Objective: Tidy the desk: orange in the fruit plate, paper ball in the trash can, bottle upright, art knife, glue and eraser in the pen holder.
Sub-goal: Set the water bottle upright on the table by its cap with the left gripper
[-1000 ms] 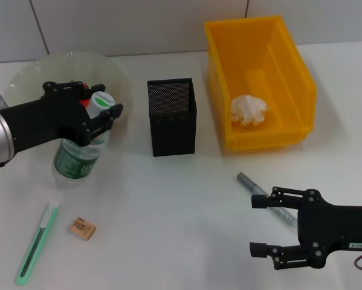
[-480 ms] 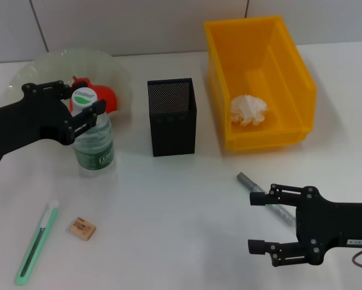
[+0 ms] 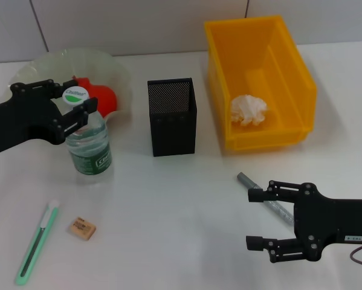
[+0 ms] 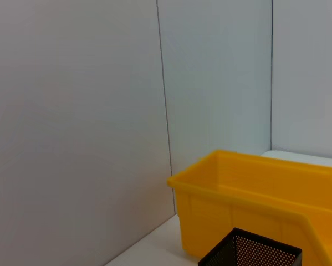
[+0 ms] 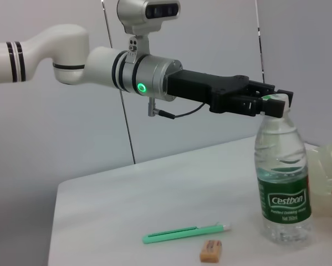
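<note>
The clear bottle (image 3: 89,145) (image 5: 281,188) with a green label stands upright on the table in front of the fruit plate (image 3: 45,65). My left gripper (image 3: 77,96) (image 5: 272,103) is shut on its white cap. The orange (image 3: 101,96) lies in the plate behind the bottle. The paper ball (image 3: 249,110) sits in the yellow trash can (image 3: 301,78). The green art knife (image 3: 37,241) (image 5: 185,233) and the eraser (image 3: 83,228) (image 5: 210,250) lie at the front left. My right gripper (image 3: 251,219) is open beside the grey glue stick (image 3: 246,181).
The black mesh pen holder (image 3: 172,116) (image 4: 249,255) stands mid-table between the bottle and the yellow trash can (image 4: 249,188). A tiled wall runs behind the table. Bare white tabletop lies between the pen holder and my right gripper.
My left gripper has tipped the bottle from leaning to upright and shifted it left, uncovering the orange in the plate. The right gripper has barely moved.
</note>
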`<state>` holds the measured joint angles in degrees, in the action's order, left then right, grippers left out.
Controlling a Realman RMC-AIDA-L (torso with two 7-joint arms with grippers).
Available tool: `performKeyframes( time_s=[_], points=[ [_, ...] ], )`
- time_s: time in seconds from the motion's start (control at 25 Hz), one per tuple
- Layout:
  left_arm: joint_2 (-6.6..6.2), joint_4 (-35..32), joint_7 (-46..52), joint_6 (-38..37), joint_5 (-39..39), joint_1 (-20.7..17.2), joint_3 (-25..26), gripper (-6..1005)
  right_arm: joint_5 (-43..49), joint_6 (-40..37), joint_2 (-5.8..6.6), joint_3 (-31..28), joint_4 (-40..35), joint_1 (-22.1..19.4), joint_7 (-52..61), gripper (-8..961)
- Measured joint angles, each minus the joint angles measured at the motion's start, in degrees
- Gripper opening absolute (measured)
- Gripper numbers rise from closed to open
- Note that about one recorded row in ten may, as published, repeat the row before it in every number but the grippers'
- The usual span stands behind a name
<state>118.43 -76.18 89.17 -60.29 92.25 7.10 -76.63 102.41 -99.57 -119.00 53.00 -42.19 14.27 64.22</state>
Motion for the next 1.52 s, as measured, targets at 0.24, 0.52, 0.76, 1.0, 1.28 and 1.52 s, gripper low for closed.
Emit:
performKeyframes(
  time_s=[0.24, 0.52, 0.76, 1.0, 1.28, 1.52],
  points=[
    [-0.04, 0.32, 0.05, -0.08, -0.06, 0.23, 0.06, 434, 0.04, 0.56, 0.0, 0.0, 0.0, 0.08, 0.02, 819],
    [-0.18, 0.43, 0.72, -1.18, -0.02, 0.05, 1.15, 435, 0.08, 0.7, 0.04, 0.01, 0.0, 0.29, 0.03, 819],
    [-0.16, 0.56, 0.74, -1.57, 0.16, -0.54, 2.1, 435, 0.08, 0.71, 0.08, 0.0, 0.0, 0.6, 0.03, 819],
    [-0.13, 1.11, 0.81, -2.47, 0.68, -0.8, 4.36, 434, 0.17, 1.05, 0.15, 0.03, 0.0, 0.75, 0.03, 819],
    [-0.13, 1.52, 0.84, -3.1, 0.7, -0.83, 5.77, 435, 0.17, 1.49, 0.18, 0.27, 0.0, 0.94, 0.03, 819],
    [-0.13, 2.99, 0.2, -3.53, 0.59, -0.42, 6.12, 460, 0.17, 1.49, 0.18, 0.35, 0.0, 1.13, 0.03, 819]
  ],
)
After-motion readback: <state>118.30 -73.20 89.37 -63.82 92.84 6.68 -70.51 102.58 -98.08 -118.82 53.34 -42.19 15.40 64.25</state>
